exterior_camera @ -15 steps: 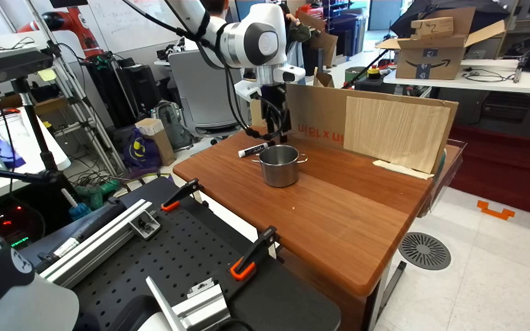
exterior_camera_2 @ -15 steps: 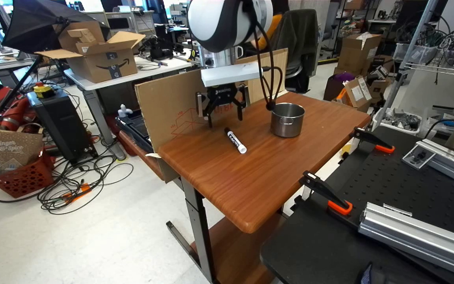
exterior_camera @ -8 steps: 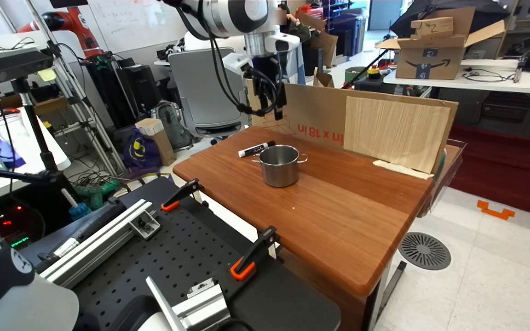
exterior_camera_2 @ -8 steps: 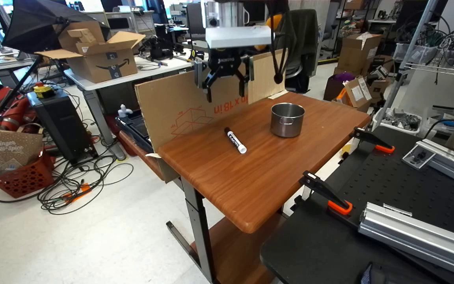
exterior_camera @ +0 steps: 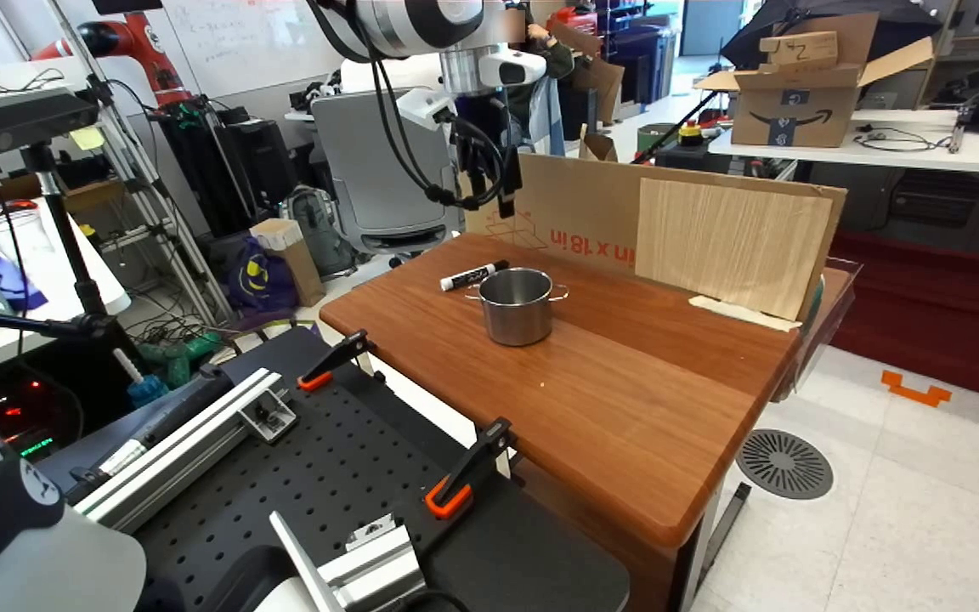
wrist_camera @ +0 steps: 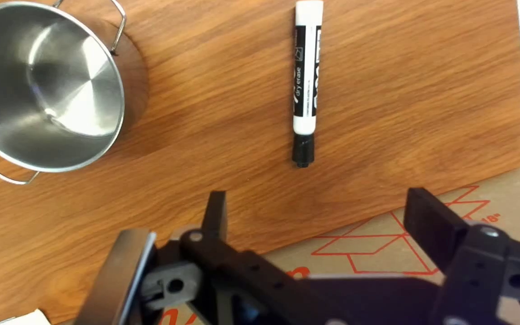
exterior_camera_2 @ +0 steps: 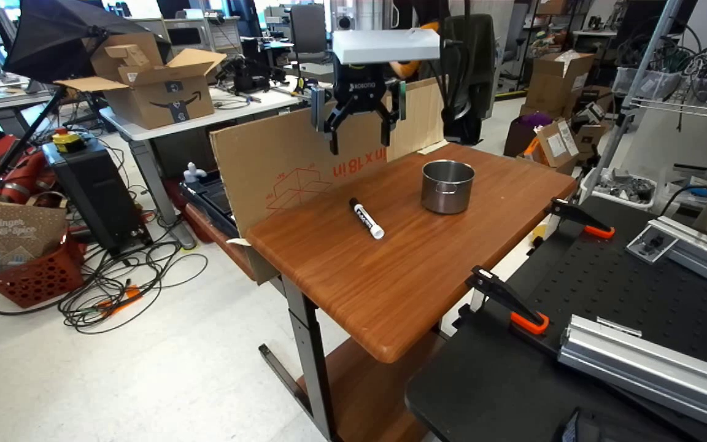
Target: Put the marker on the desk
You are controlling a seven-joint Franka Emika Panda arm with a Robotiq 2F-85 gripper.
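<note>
Cardboard, at left in exterior view, stands along far edge of counter; my hand hangs above, fingers spread wide; marker lies on counter, black cap toward cardboard, well apart from fingertips; metal pot stands upright, right of marker; clamps farther right.

There is one dry-erase marker, one metal pot with two wire handles, and one reddish-brown desk. Also visible are one gripper with two fingers, one black bench, and two orange-tipped clamps. There is one cardboard panel, one pale wooden board, one red basket, one round floor vent, and one arrow-printed box.
</note>
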